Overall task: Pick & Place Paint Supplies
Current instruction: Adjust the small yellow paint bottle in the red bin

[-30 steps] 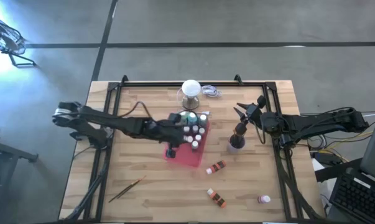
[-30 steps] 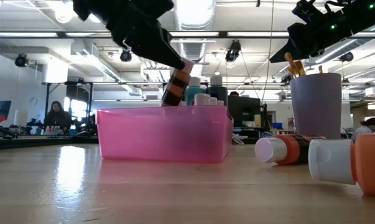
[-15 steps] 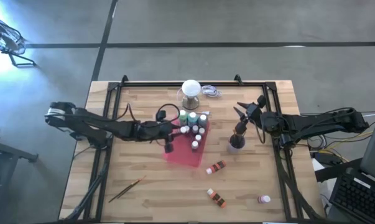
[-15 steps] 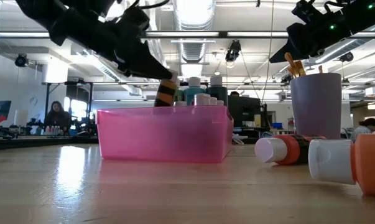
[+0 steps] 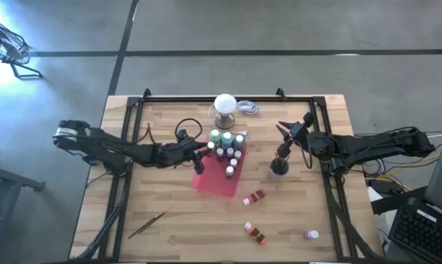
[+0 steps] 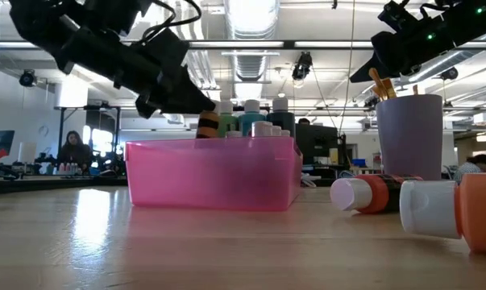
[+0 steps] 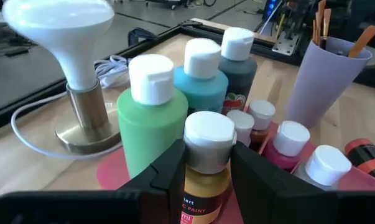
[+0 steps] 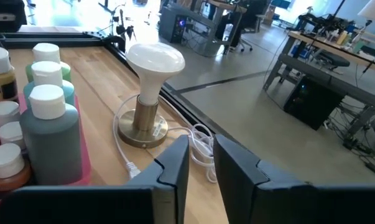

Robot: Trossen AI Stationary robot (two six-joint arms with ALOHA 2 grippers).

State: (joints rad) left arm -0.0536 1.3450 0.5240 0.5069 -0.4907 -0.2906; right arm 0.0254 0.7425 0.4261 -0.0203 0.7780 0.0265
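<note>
A pink tray in the middle of the table holds several white-capped paint bottles, among them a green one and a teal one. My left gripper reaches in from the table's left and is shut on a gold-brown bottle at the tray's left end. My right gripper hovers above a lilac cup of brushes. Its fingers stand a narrow gap apart with nothing between them. My left gripper pinches the gold-brown bottle by its white cap, between its two fingers. The fingers come nearly level from the table's left, slanting a little down. The bottle stands upright, its top above the tray rim. The pink wall hides its bottom.
A white lamp with its cord stands behind the tray. Two orange bottles and a small bottle lie loose at the near right. Two brushes lie at the near left.
My left gripper has sunk and drawn back toward the table's left, rolling as it went. The gold-brown bottle has turned from tilted to upright and come down toward the tray's left end.
</note>
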